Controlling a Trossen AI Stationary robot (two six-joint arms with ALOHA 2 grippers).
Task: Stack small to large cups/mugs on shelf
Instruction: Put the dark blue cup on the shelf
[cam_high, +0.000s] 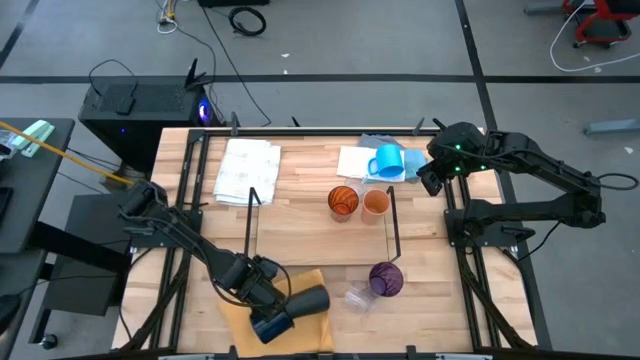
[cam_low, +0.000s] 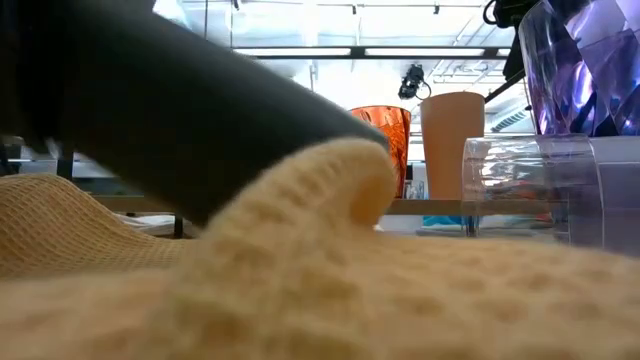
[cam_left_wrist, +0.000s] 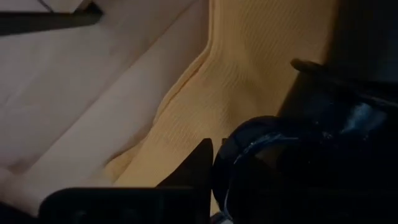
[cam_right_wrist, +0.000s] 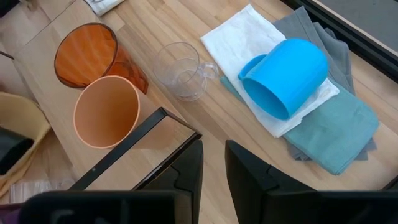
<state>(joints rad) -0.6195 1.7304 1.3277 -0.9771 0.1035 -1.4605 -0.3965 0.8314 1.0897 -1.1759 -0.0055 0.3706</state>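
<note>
Pinching dark navy mug (cam_high: 272, 323) on yellow cloth (cam_high: 315, 282), left end effector (cam_high: 262, 298), black cup (cam_high: 308, 300) alongside, right end effector (cam_right_wrist: 213, 163) slightly spread

Your shelf (cam_high: 320, 225) board lies bare left of the two orange cups (cam_high: 358, 201); its upright end loops (cam_high: 250, 215) fence both ends, and the right loop seems tight beside them.

Left hand (cam_high: 272, 318) clamped, right hand (cam_high: 432, 180) idle

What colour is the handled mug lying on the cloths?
Bright blue mug; right wrist view shows it best.
</note>
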